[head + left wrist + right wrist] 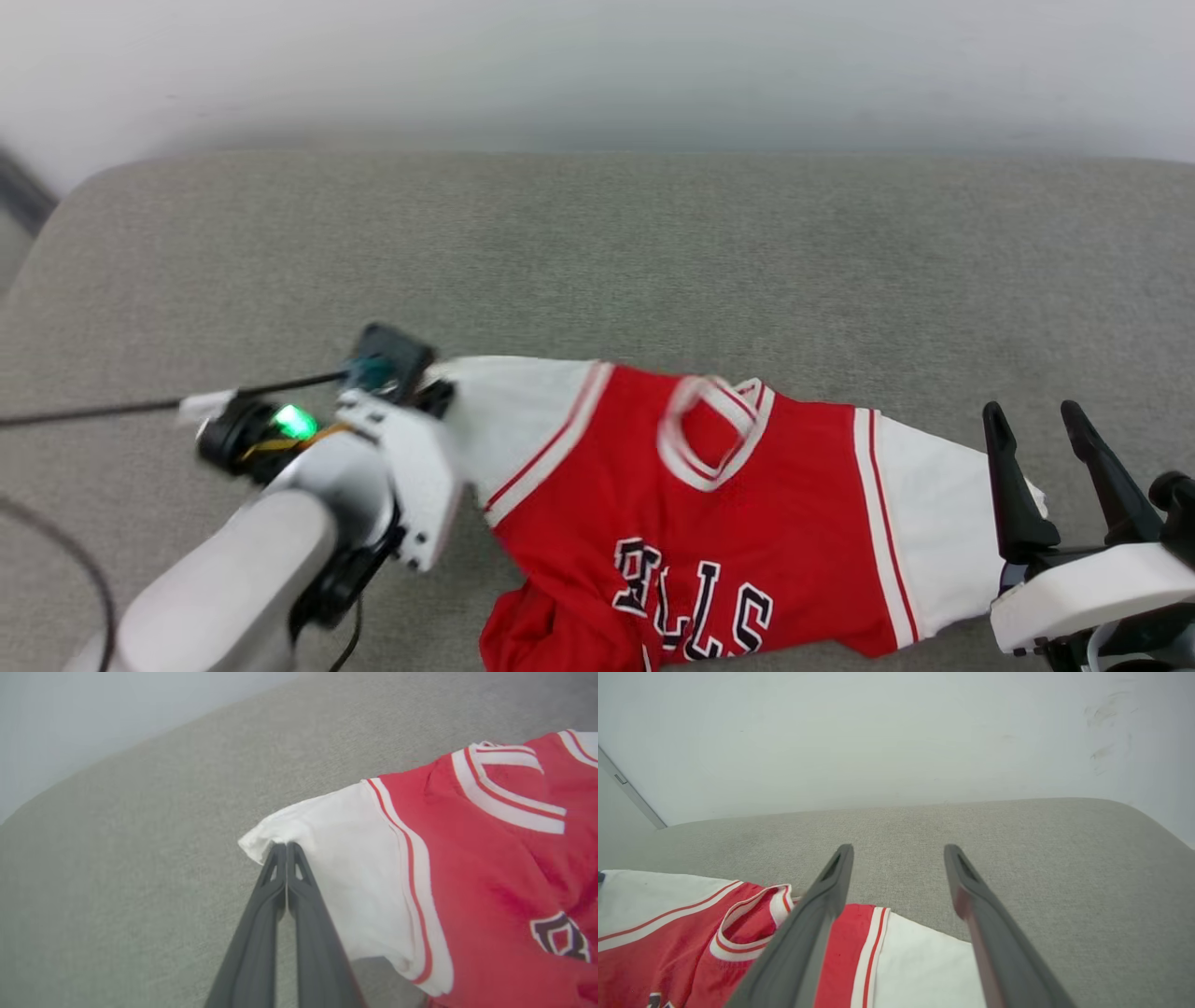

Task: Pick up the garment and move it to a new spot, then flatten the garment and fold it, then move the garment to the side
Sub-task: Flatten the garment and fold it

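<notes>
**Clamped on the sleeve**

Over to the left gripper (285,845): pressed together on the white sleeve edge of the garment (728,504), with cloth puckered at the tips. Spread chest-up across the grey cushion (597,252), collar toward the wall (597,65), black letters toward the near edge, crumpled at the lower left.

On to the right gripper (1030,408): spread wide, holding nothing, poised at the other white sleeve with fingers pointing toward the wall. Not touching the cloth but clear above it.
</notes>
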